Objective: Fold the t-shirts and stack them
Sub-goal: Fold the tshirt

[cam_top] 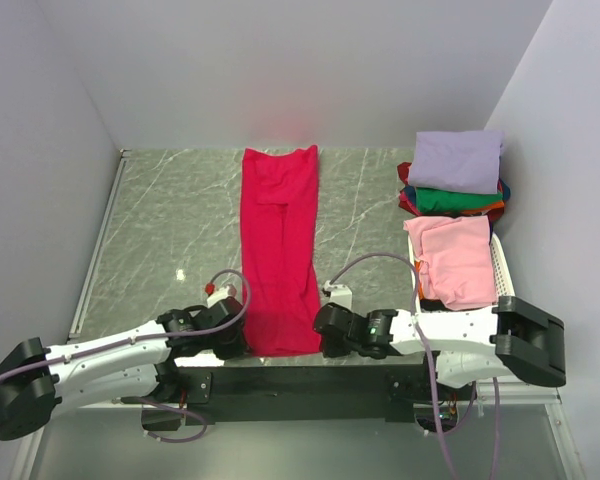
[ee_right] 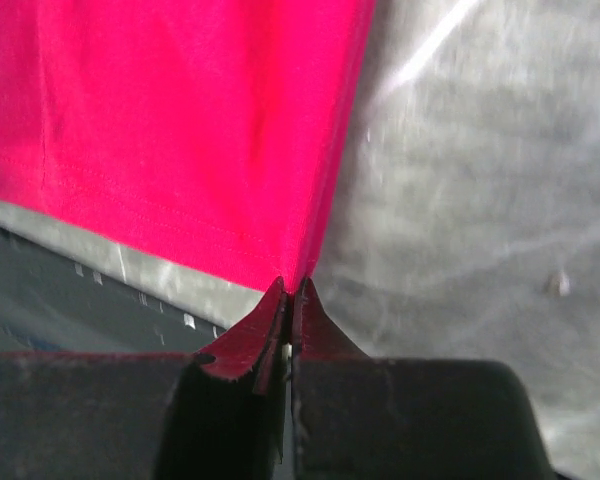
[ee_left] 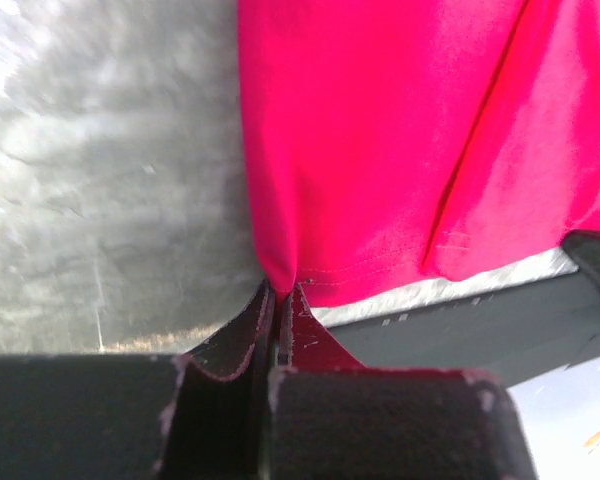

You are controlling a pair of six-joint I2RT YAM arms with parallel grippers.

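Nearest you, at the front edge of the table, your left gripper has its jaws pressed together on the near left corner of the red shirt, with the hem pinched between the pads. Your right gripper is clamped the same way on the near right corner, the cloth caught right at the fingertips. Both corners sit just at the table's front edge.

From your grippers the red shirt runs straight away from you as a long narrow band down the middle of the table. It lies flat with a crease along its length, and its far end reaches close to the back wall.

To your right, a white basket stands against the right wall, with a pink shirt draped loosely over it. Beyond the basket, in the far right corner, a folded lavender shirt lies on top of a green shirt. Slivers of other colours show beneath them, too small for you to sort out.
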